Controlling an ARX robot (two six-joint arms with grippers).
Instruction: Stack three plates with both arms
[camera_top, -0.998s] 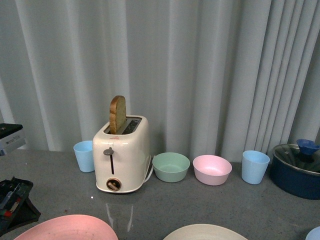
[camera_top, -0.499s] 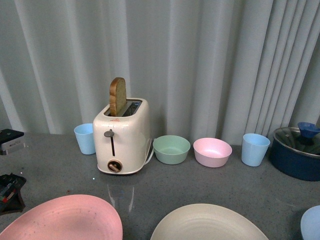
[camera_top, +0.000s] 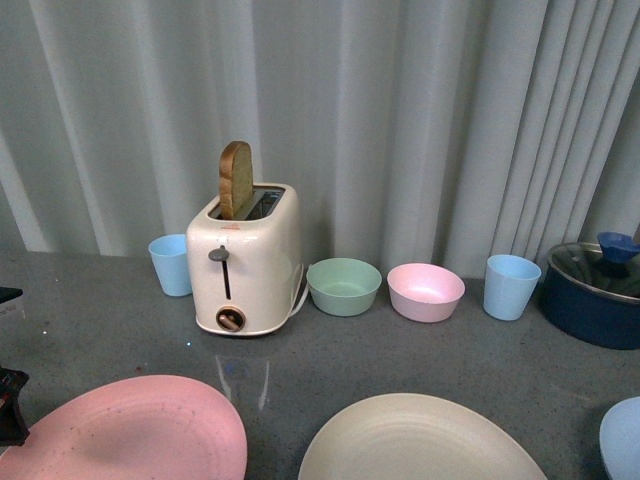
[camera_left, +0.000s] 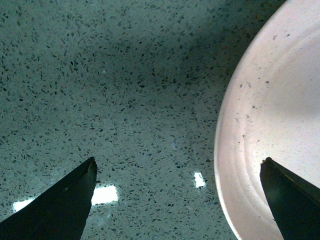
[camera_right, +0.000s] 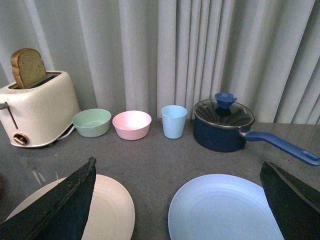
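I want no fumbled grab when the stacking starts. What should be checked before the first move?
1. Plates lying apart, none stacked: ok; pink plate, cream plate and light blue plate each sit alone on the table.
2. Left gripper open and empty: ok.
3. Right gripper open and empty: ok.
4. Left gripper low enough to take the pink plate's rim: cannot tell.
5. Green bowl and pink bowl clear of the plates: ok.
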